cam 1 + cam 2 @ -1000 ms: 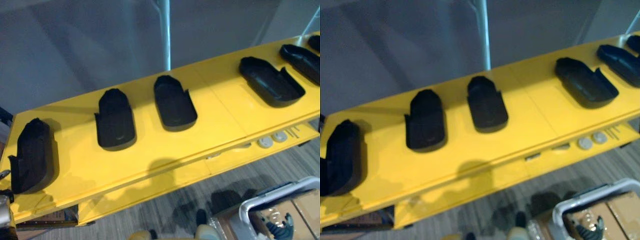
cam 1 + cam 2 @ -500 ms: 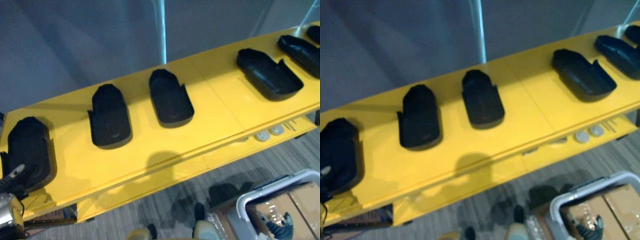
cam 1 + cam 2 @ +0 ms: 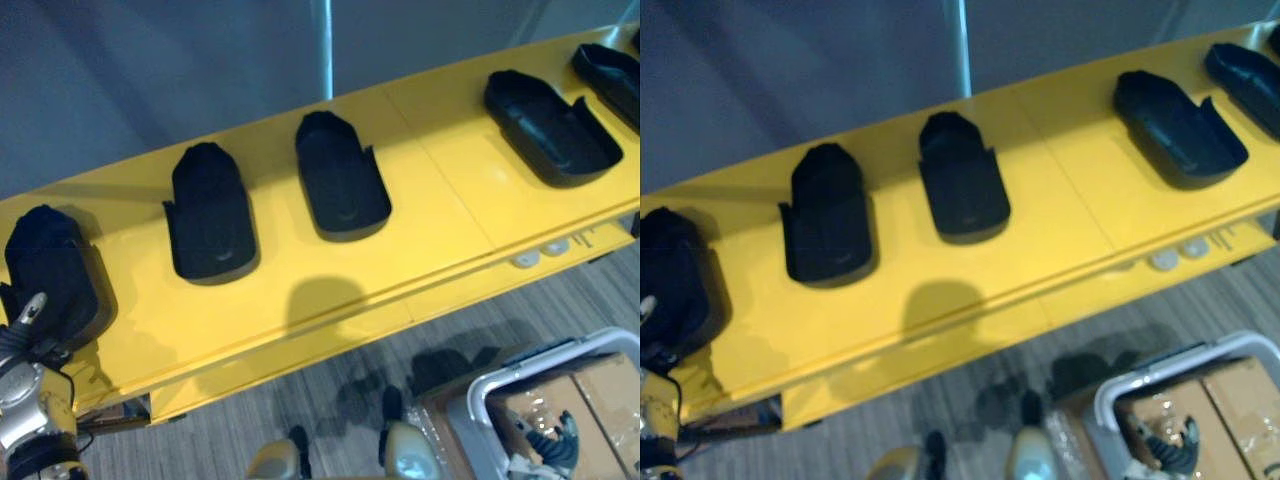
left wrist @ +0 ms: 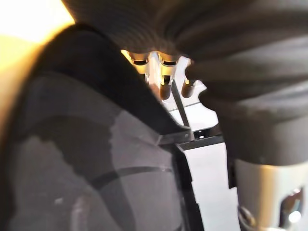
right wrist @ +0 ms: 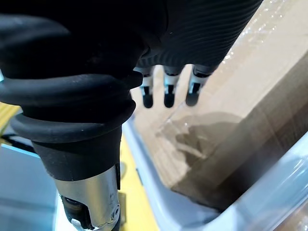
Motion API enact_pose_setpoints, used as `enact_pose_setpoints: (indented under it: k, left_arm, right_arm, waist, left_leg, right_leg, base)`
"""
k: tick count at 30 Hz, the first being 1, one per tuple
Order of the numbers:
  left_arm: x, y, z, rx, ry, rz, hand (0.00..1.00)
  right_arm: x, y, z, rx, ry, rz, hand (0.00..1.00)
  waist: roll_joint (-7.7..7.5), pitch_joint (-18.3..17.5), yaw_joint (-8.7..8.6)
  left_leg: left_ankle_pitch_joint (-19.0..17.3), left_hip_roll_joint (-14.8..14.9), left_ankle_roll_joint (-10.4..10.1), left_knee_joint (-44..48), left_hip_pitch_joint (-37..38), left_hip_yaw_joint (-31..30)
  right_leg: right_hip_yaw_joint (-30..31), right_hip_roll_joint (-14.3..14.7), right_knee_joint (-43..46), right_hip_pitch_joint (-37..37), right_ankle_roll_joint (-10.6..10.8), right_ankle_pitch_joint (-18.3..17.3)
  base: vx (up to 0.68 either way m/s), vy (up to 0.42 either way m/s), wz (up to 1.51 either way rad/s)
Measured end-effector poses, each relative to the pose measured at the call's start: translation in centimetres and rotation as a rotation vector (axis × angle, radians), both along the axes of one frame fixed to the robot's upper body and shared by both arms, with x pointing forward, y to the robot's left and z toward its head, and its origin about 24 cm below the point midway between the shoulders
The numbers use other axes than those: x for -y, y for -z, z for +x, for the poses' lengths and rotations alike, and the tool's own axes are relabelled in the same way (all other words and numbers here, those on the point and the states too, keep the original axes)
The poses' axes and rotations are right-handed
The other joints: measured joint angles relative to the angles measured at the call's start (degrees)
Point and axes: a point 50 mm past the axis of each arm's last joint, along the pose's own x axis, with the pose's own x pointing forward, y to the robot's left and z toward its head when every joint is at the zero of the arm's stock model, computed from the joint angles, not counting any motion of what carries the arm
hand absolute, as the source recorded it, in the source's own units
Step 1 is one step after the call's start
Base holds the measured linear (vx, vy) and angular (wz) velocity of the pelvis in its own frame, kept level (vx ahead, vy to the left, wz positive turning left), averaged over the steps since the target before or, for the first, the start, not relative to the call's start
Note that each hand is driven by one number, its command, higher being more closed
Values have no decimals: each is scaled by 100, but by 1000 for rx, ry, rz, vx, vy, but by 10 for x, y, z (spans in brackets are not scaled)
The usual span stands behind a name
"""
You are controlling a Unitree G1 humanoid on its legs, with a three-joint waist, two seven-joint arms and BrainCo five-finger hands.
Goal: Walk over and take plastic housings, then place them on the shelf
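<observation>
Left eye view shows black plastic housings (image 3: 342, 185) in a row on the yellow shelf (image 3: 440, 210). The left hand (image 3: 30, 312) sits at the leftmost housing's (image 3: 50, 275) near edge, fingers (image 4: 165, 84) straight, gripping nothing. At near right, the right hand (image 5: 166, 91) hangs relaxed and empty over a cardboard box (image 3: 600, 390) inside a grey bin (image 3: 480, 400).

Even indoor light, soft dark shadow on glossy yellow shelf (image 3: 440, 200)

The housings (image 3: 340, 180) are matt black plastic on a smooth, glossy yellow shelf (image 3: 450, 200). Below the shelf, the floor (image 3: 230, 440) looks like ribbed grey carpet, and cardboard boxes (image 5: 269, 57) carry shiny clear wrap.
</observation>
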Motion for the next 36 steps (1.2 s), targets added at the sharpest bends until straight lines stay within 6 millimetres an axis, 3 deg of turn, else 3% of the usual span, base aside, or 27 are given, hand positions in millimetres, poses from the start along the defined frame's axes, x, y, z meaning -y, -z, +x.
enact_pose_setpoints:
  k: [14,15,24,36]
  left_arm:
    - [-5,1,-3,-145,82,-18,0]
    - [-7,1,-4,-154,88,-21,100]
    - [-18,5,-13,-206,79,-65,100]
    - [-18,13,-15,-260,125,-93,100]
  right_arm:
    - [1,-2,3,11,-33,13,0]
    - [2,-2,3,13,-39,11,0]
    - [14,-11,5,31,-43,-25,0]
    - [15,-12,5,33,-51,-26,0]
  waist:
    - [117,105,6]
    - [127,121,0]
    - [146,119,-13]
    - [156,115,-14]
  left_leg:
    - [-6,13,-12,-10,17,106]
    - [-6,11,-13,-10,15,117]
    - [-8,19,-16,-18,20,128]
    - [-4,16,-22,-13,21,143]
  right_leg:
    - [126,-2,494,-294,28,-237]
    - [132,-6,517,-308,24,-246]
    - [134,-3,548,-316,21,-262]
    - [148,-27,586,-385,23,-267]
  base:
    - [9,5,-3]
    - [-19,-5,-7]
    - [-2,-1,0]
    - [0,0,0]
